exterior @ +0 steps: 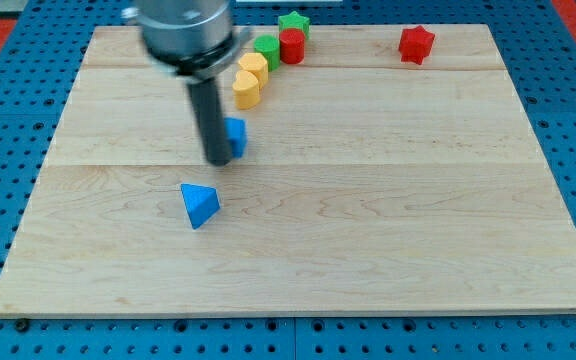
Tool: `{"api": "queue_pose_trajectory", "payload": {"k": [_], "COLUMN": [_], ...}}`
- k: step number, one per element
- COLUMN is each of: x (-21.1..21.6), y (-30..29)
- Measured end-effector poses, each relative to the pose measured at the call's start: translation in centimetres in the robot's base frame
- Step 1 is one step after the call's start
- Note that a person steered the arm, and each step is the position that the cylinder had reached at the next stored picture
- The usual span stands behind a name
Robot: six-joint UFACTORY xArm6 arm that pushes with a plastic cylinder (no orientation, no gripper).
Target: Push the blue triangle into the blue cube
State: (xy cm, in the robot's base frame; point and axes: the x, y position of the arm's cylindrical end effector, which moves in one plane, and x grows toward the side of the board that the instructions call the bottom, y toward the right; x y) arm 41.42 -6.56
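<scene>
Blue triangle [199, 204]: desk's lower left, apart from blue cube [235, 137]. My tip [218, 160]: apparently touching cube's left; no gripper fitted. Risk: tip displacing cube instead of triangle.

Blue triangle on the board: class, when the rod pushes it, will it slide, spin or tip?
The blue triangle sits flat on the smooth wooden board, so it probably slides rather than tips. Its slanted faces and corners suggest that an off-centre push would likely spin it. My tip stands above it in the view, beside the blue cube, not touching the triangle.
</scene>
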Motion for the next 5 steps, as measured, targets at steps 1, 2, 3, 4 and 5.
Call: {"api": "queue_pose_trajectory", "payload": {"k": [1,2,3,4,5], "x": [-6.7,-5.7,5.6,12.9,12.6], "y": [1.4,3.2,7.1,4.1,-2.8]}}
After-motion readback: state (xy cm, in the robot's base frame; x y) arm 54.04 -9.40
